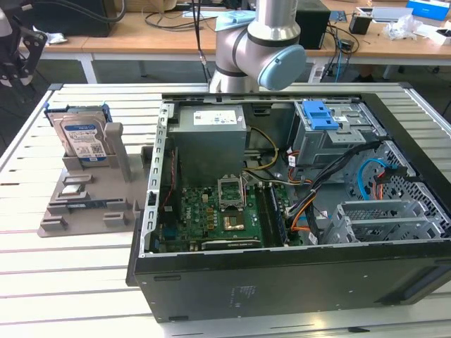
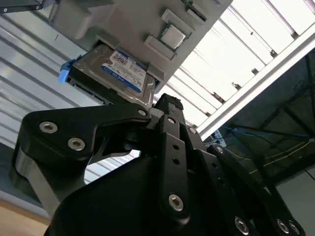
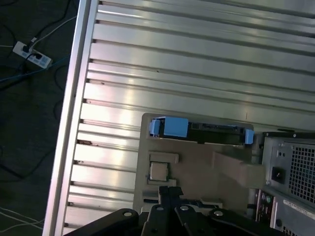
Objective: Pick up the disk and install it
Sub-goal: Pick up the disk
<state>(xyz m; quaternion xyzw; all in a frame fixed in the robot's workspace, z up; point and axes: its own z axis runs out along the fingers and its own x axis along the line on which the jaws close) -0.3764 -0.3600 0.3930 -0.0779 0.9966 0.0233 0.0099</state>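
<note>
The pincer [image 2: 170, 104], jaws together and empty, hovers close to the disk [image 1: 82, 137], which stands upright in a grey holder [image 1: 88, 201] at the exterior view's left, beside the open computer case [image 1: 282, 267]. The job looks barely begun: the disk is not yet picked up, so both lifting and installing remain. The slatted metal worktop [image 1: 70, 282] sits in a workshop, with cluttered wooden desks [image 1: 141, 35] along the upper edge.

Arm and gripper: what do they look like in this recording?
The arm is silver-grey with round joints and a pale blue end cap. The gripper is matte black, built of flat linkage bars pinned with silver screws, as both wrist views show.
</note>
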